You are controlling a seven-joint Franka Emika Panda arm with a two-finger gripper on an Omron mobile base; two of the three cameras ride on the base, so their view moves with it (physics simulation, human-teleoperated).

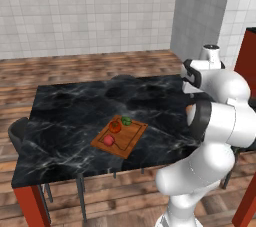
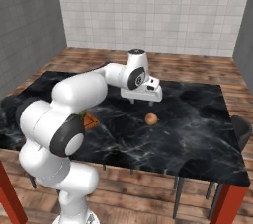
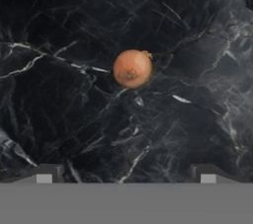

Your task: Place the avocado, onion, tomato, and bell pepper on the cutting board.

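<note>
End effector (image 2: 142,102) apart above the desk (image 2: 188,139); onion (image 2: 151,119) tip points right in right base view; cutting board (image 1: 131,138) holds avocado (image 1: 126,121), tomato (image 1: 115,126), bell pepper (image 1: 109,140).

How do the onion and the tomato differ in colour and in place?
The onion is pale orange-brown, while the tomato is red with a green top. The onion lies directly on the black marble table, whereas the tomato sits on the wooden cutting board. Both are rounded, and neither is held.
</note>
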